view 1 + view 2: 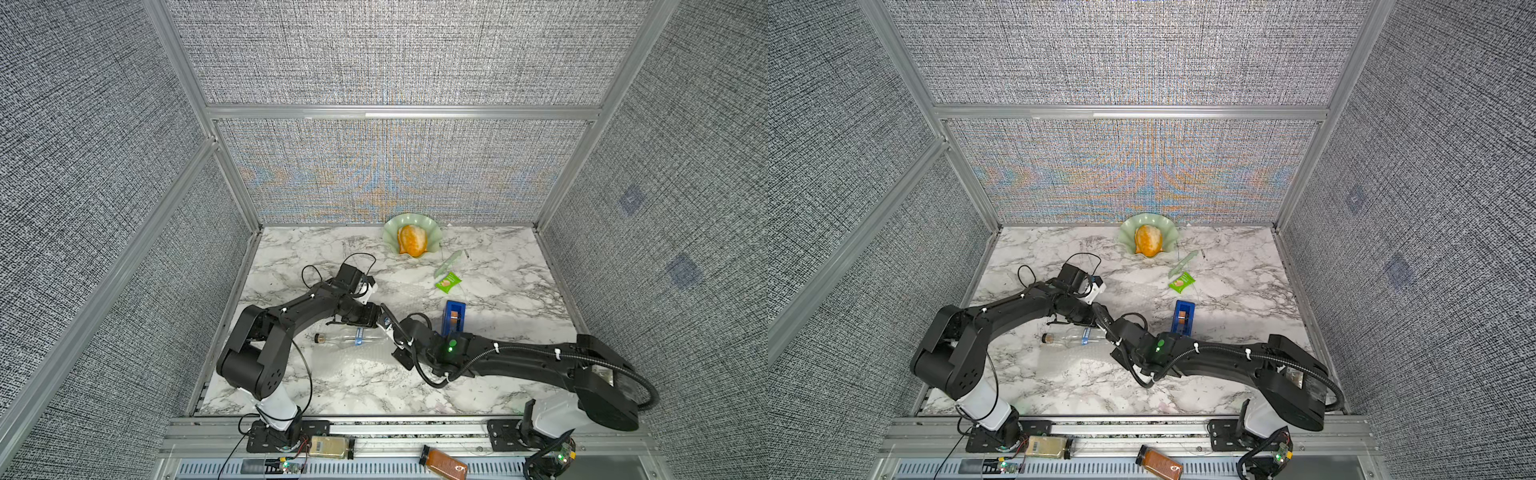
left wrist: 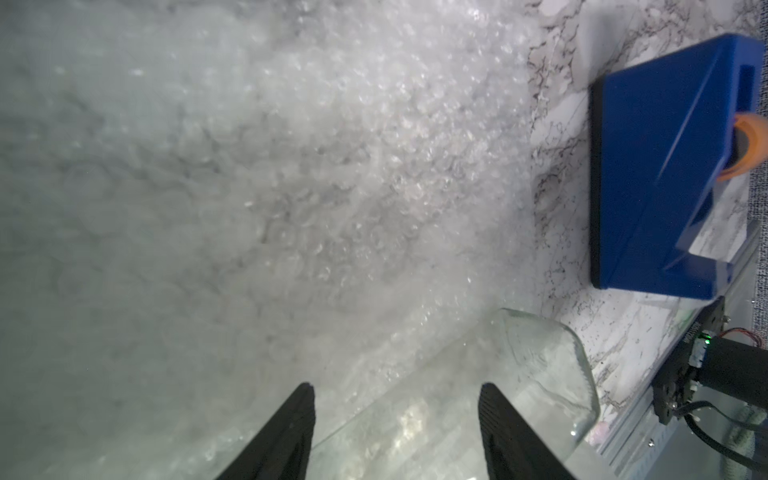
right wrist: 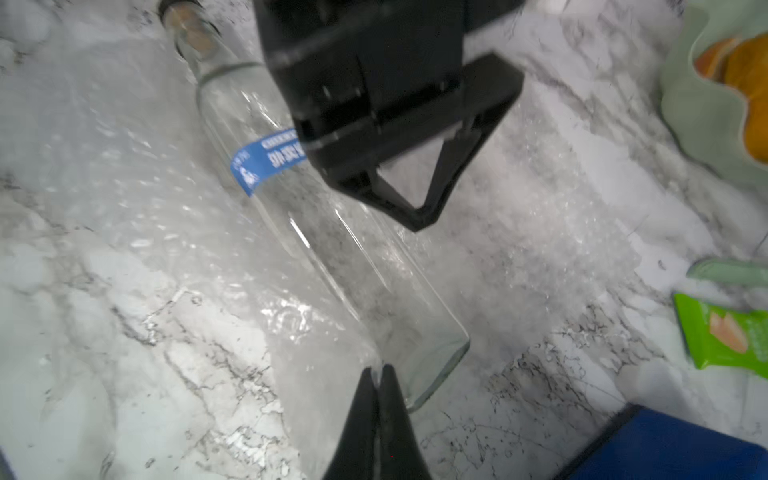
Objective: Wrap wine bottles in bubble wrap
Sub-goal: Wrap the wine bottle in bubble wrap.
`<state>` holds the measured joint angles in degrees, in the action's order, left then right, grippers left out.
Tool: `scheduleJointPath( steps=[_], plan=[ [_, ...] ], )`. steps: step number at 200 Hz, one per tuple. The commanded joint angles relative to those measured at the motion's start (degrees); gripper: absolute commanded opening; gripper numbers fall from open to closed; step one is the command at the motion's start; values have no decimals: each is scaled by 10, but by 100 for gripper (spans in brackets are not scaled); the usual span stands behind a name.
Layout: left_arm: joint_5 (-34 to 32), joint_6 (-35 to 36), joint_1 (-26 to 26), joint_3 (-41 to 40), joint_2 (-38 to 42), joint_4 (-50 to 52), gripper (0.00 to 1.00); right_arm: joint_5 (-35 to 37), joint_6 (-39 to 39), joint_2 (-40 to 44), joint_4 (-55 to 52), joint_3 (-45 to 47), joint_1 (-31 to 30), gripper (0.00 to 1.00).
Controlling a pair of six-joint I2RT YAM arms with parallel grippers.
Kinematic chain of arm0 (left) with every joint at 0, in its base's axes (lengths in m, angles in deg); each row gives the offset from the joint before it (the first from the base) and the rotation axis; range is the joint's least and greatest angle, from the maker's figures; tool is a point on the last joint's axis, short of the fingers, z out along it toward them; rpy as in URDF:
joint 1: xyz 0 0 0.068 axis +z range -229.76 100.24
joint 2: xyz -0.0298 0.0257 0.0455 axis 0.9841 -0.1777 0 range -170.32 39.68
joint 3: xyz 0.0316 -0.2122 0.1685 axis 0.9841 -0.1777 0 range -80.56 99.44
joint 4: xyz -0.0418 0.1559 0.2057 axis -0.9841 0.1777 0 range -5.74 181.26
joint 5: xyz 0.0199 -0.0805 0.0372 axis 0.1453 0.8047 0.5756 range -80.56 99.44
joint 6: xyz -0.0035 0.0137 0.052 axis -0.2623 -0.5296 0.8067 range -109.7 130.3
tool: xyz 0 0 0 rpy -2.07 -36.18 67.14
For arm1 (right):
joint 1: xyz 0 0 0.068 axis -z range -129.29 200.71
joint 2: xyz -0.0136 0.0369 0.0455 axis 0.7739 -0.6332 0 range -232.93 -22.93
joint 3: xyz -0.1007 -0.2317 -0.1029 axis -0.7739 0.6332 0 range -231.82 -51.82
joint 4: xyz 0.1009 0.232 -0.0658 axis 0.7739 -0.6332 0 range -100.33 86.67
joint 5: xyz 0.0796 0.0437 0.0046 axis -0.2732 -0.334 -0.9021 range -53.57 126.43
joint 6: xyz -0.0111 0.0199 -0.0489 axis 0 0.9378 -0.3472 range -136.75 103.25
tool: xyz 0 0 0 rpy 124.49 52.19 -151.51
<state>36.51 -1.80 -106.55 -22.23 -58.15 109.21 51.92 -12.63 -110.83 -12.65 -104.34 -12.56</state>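
Marble surface (image 1: 498, 374) looks slick, so with our right end effector (image 3: 379, 380) pinching the bubble wrap (image 3: 137, 199) edge and left end effector (image 2: 397, 386) spread over the wine bottle (image 1: 345, 336) lying on it, we'd fold slowly.

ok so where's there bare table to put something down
Bare table: the far-left corner between the left arm and the green dish; everything right of the blue tape dispenser; the near strip in front of the bubble wrap. Crowded mid-table, where the left pincer and right pincer meet over the bottle.
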Motion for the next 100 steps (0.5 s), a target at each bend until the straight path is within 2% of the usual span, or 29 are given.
scheduleJointPath(
  steps=[1, 65, 100],
  plan=[
    [0, 40, 7, 38, -33, 35, 65, -72, 24, -17, 0, -20, 28, 0],
    [-3, 93, 46, 108, -63, 84, 66, -140, 34, -39, 22, -26, 89, 0],
    [-37, 159, 54, 98, 20, 61, 68, -175, 41, -58, 19, -30, 108, 0]
  ],
)
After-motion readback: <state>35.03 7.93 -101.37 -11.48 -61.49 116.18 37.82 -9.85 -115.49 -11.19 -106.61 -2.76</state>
